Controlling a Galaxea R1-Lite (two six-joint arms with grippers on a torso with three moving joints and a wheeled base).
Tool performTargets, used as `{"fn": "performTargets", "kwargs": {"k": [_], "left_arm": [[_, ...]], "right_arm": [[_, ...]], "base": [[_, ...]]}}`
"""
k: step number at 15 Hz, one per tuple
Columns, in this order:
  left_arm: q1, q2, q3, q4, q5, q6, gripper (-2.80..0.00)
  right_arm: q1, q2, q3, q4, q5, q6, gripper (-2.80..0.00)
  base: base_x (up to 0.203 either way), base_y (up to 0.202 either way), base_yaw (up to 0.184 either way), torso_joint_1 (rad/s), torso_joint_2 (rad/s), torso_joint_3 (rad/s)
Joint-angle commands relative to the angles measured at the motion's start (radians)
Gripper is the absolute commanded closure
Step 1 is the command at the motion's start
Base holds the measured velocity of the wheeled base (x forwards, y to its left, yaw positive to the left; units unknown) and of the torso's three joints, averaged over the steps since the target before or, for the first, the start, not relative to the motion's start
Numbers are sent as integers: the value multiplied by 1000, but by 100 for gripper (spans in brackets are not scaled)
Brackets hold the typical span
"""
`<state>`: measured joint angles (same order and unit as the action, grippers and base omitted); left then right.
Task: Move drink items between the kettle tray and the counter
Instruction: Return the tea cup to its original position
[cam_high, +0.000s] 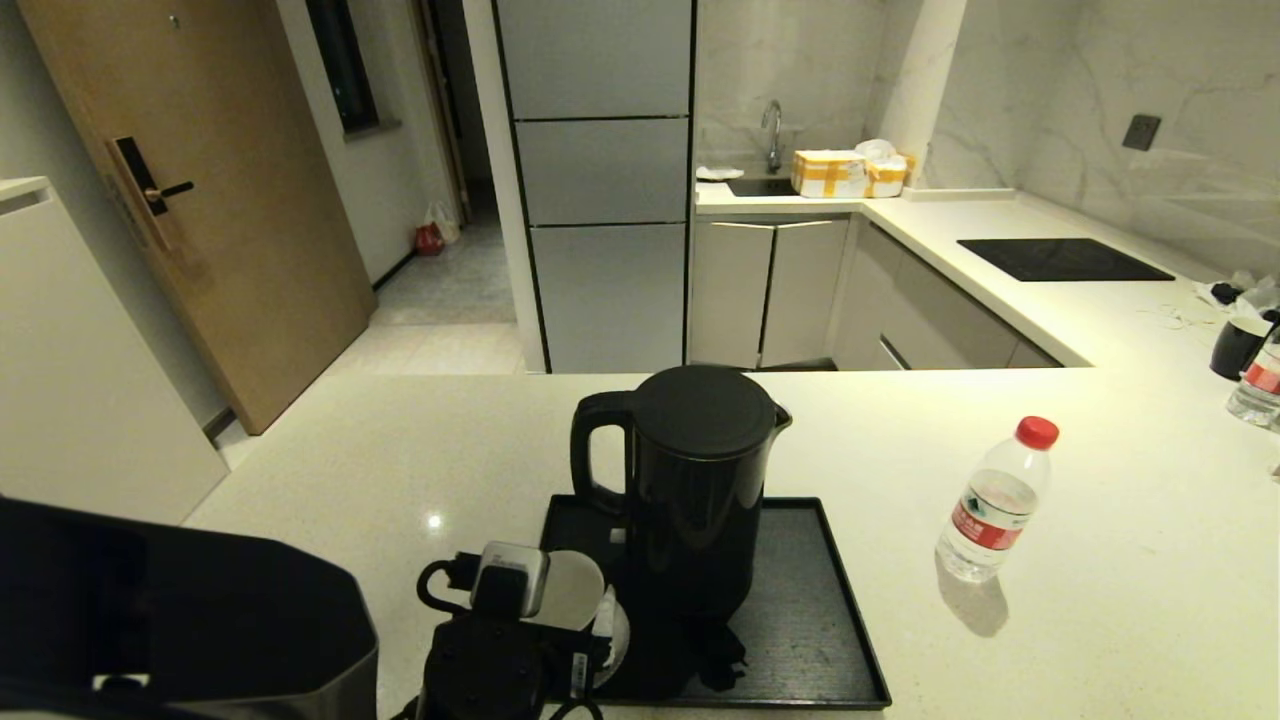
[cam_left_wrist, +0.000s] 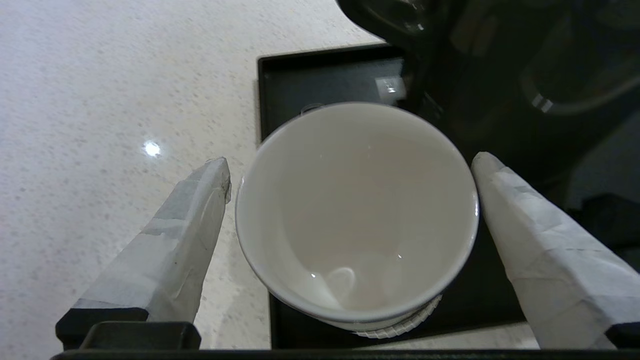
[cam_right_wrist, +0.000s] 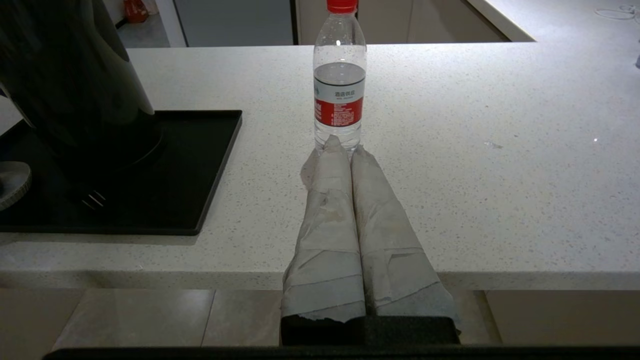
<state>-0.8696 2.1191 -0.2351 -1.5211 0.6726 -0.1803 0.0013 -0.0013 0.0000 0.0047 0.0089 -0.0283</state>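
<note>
the water bottle (cam_high: 995, 503) already stands on the desk (cam_high: 1100, 560), well apart from the kettle tray (cam_high: 800, 600), out at about 3 o'clock from it in the head view. that reads as one drink item moved off the tray.

the kettle (cam_high: 690, 480) is upright on the tray, handle toward 9 o'clock, its lid on. the cup (cam_left_wrist: 356, 212) sits at the tray's 8 o'clock corner, right at the rim, white inside showing and nothing in it. it appears to rest on a white saucer (cam_left_wrist: 400, 327), of which only a ridged edge peeks out.

the left gripper (cam_left_wrist: 350, 170) hangs over the cup with its fingers (cam_left_wrist: 200, 220) spread wide, one on each side of the cup's wall and apart from it. no grip is made yet. the cup looks like the item in hand, and the closing and lifting are left to do.

the right gripper (cam_right_wrist: 345, 150) is low at the desk's near edge, its fingers pressed together and holding nothing, pointing toward the bottle without touching it.

by this reading the task is part done: bottle out, cup about to be taken, kettle untouched on the tray.
</note>
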Motion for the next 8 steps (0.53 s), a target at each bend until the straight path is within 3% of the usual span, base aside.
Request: {"fn": "performTargets", "kwargs": {"k": [1, 8], "left_arm": [[12, -11, -3, -9, 3, 2, -280], [8, 7, -4, -9, 2, 2, -280]], "right_arm": [[0, 1, 0, 0, 1, -1, 0], [0, 1, 0, 0, 0, -1, 0]], "base": [[0, 0, 0, 0, 0, 0], [0, 0, 0, 0, 0, 0]]}}
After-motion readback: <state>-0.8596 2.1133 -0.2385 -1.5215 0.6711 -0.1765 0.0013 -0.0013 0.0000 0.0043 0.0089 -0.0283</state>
